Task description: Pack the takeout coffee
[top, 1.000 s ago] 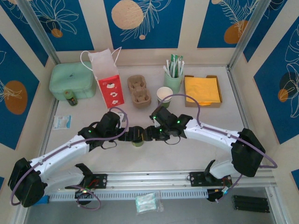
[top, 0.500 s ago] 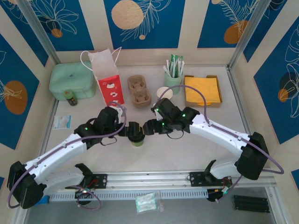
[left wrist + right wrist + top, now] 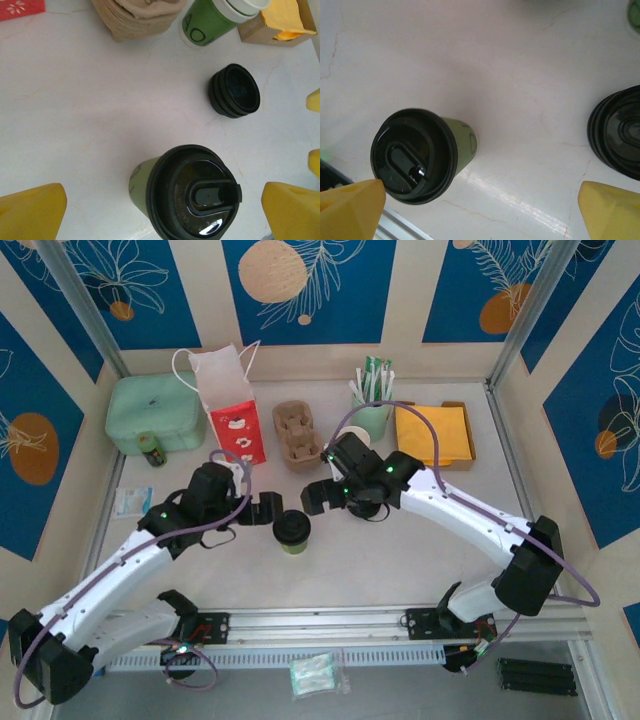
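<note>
Left gripper point(image 3: 264, 508): my jaws are spread wide and hold nothing. Right gripper point(image 3: 316, 496): jaws also spread wide, empty. The takeout coffee point(image 3: 292, 530) stands upright on the table point(image 3: 400, 560) with its lid on, between my two grippers and touching neither. Beyond it sits a stack of black lids point(image 3: 234, 90), and farther back a lidless cup point(image 3: 207, 22).

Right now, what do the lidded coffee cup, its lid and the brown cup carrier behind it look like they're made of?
Cup: probably paper, with a matte green printed side and no glare.
Lid: black plastic, glossy, showing a bright highlight and moulded ridges.
Cup carrier: likely moulded pulp, dull beige-brown with a rough, soft-edged surface.
</note>
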Robot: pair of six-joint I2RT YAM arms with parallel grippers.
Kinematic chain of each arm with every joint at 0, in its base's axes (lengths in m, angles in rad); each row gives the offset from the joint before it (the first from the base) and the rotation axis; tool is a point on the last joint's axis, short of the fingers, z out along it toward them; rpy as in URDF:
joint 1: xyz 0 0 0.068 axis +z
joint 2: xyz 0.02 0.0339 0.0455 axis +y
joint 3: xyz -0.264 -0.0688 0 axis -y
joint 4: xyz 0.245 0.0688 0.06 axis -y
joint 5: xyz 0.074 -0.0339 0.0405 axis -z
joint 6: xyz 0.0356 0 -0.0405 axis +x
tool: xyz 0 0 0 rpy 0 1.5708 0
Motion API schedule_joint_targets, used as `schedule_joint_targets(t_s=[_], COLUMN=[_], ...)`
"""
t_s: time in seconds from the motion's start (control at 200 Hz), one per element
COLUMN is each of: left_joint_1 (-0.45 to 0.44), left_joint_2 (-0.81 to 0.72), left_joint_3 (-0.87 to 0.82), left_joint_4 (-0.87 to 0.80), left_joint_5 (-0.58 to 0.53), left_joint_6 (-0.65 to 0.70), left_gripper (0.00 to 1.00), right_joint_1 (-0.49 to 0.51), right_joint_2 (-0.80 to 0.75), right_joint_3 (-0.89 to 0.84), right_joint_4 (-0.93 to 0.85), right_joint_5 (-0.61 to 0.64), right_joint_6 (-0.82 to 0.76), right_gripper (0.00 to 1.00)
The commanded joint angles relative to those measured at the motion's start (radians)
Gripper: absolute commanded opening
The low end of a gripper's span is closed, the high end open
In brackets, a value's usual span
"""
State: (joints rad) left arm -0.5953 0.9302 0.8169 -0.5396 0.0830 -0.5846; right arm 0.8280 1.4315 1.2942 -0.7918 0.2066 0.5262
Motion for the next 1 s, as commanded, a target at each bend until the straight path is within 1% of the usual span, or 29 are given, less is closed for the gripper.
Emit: schedule_joint_targets(t_s=[0.0, 0.07, 0.145, 0.295, 0.33, 0.385, 0.5, 0.725, 0.87, 0.995], left_joint_1=[0.04, 0.068, 0.097, 0.154, 0.17, 0.2, 0.253, 0.327, 0.346, 0.353], left_joint_2=[-0.033, -0.044, -0.05, -0.056, -0.057, -0.062, -0.074, -0.103, -0.114, -0.12], left_joint_3=[0.0, -0.011, -0.019, -0.031, -0.035, -0.042, -0.054, -0.056, -0.06, -0.063], left_joint_4=[-0.031, -0.036, -0.039, -0.044, -0.044, -0.041, -0.035, -0.056, -0.058, -0.059], left_joint_5=[0.019, 0.035, 0.054, 0.086, 0.099, 0.12, 0.161, 0.205, 0.22, 0.227], left_joint_6=[0.031, 0.035, 0.043, 0.057, 0.059, 0.059, 0.058, 0.069, 0.07, 0.069], left_gripper=[0.99, 1.0, 1.0, 0.99, 0.99, 0.99, 0.99, 0.99, 0.99, 0.99], right_joint_1=[-0.035, -0.078, -0.109, -0.097, -0.082, -0.05, 0.029, 0.154, 0.193, 0.205], right_joint_2=[-0.011, -0.01, -0.015, -0.002, 0.015, 0.053, 0.164, 0.37, 0.457, 0.495], right_joint_3=[0.05, 0.058, 0.053, 0.08, 0.101, 0.15, 0.283, 0.482, 0.551, 0.564], right_joint_4=[-0.026, -0.018, 0.008, 0.007, -0.012, -0.069, -0.21, -0.397, -0.451, -0.455], right_joint_5=[-0.018, -0.146, -0.252, -0.35, -0.349, -0.316, -0.192, 0.011, 0.071, 0.08], right_joint_6=[-0.001, -0.008, -0.005, -0.025, -0.035, -0.052, -0.09, -0.137, -0.154, -0.154], right_gripper=[0.99, 0.99, 0.99, 1.0, 0.98, 0.94, 0.9, 0.91, 0.93, 0.94])
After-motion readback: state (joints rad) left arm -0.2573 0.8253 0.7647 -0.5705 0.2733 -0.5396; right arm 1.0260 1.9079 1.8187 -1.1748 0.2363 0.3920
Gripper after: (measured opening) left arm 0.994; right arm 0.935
